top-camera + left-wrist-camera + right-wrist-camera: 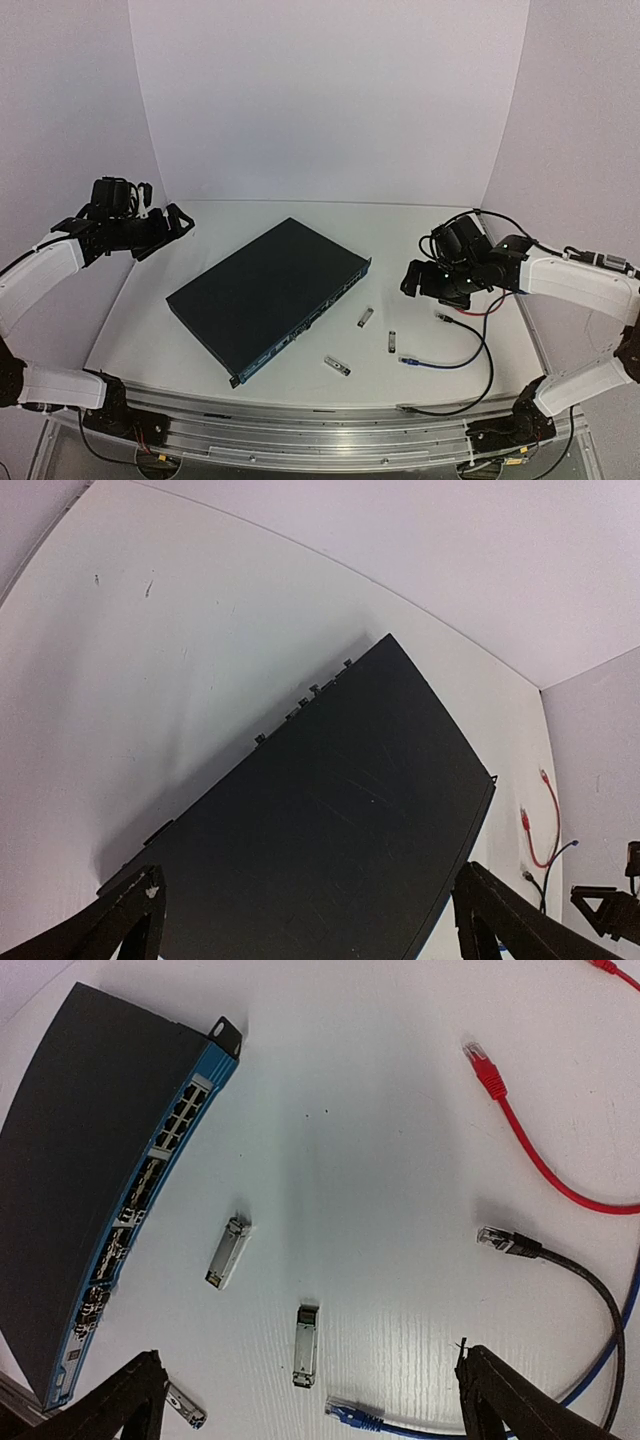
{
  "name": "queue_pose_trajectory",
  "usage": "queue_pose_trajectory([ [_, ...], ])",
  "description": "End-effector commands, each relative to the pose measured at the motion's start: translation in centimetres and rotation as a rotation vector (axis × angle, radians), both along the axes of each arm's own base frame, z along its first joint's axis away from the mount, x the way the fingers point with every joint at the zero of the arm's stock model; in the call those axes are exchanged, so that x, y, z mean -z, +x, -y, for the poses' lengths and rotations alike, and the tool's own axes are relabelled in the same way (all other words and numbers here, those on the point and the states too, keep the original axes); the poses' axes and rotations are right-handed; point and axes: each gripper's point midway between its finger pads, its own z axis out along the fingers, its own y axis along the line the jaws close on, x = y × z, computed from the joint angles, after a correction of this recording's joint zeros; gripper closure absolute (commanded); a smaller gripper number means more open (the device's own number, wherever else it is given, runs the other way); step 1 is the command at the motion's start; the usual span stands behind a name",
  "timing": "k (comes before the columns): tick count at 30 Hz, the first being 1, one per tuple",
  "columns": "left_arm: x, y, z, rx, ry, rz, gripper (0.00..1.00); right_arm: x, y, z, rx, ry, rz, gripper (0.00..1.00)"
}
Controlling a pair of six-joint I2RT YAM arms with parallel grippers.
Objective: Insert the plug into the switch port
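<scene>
Well, the switch [268, 295] lies flat in the middle of the tabletop [150, 345], turned at a slant. Its long blue face with the row of ports [140, 1210] looks toward the right arm's side. No plug is in any port yet.

Near that face lie three small metal pieces [227, 1251]. A bit farther out lie three wires [590, 1290]. Each one ends in a plug: a blue plug [352, 1415], a black plug [505, 1242] and a red plug [482, 1065]. I cannot tell which of these the task means.

The right tool [412, 280] hangs above the wires with its fingers spread wide, and it holds nothing. The left tool [170, 226] hangs off to the left of the switch, well apart from it. It is spread wide too, with nothing in it.

So the step now looks like picking up a plug. The right tool is nearer, so it should do that. It should come straight down over one plug with a finger on each long side. It should pinch the back part, so the front tip sticks out free. Then the tip can be lined up level with a port and pushed in slowly. The switch could slide when pushed, so the left tool could press against its back edge to keep it in place.
</scene>
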Motion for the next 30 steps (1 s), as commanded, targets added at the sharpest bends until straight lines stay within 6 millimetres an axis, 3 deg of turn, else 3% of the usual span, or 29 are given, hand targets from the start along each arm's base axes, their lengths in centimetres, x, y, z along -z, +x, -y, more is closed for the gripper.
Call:
queue_pose_trajectory([
  [1, -2.1, 0.3, 0.4, 0.031, -0.002, 0.063, 0.0, -1.2, -0.1, -1.7, -0.07, 0.054, -0.006, 0.02],
  [3, -2.1, 0.3, 0.5, 0.032, -0.013, 0.064, 0.0, -1.1, -0.2, -2.6, -0.098, 0.063, -0.019, 0.02],
  [5, -2.2, 0.3, 0.7, 0.029, -0.048, 0.082, 0.0, -1.3, -0.1, -4.6, -0.169, 0.029, 0.006, 0.02],
  [9, -2.4, 0.3, 1.6, 0.059, -0.099, 0.098, 0.0, -0.6, -2.3, -11.6, -0.455, -0.087, 0.02, 0.02],
  [12, -1.7, 0.3, 1.8, 0.068, -0.093, 0.066, 0.0, 1.7, -5.1, -15.5, -0.667, -0.123, -0.04, 0.05],
  [15, -1.3, 0.5, 1.8, 0.075, -0.076, 0.048, 0.0, 4.8, -7.8, -17.5, -0.799, -0.19, -0.133, 0.06],
  [20, -1.2, 0.8, 2.5, 0.113, -0.088, 0.042, 0.0, 8.9, -8.9, -17.9, -0.85, -0.306, -0.189, 0.1],
  [28, 0.2, 1.0, 2.8, 0.133, -0.078, -0.001, 0.0, 11.3, -10.3, -16.2, -0.892, -0.396, -0.235, 0.27],
  [30, 0.4, 1.0, 2.8, 0.134, -0.078, -0.007, 0.0, 11.9, -10.7, -16.0, -0.911, -0.425, -0.241, 0.38],
])
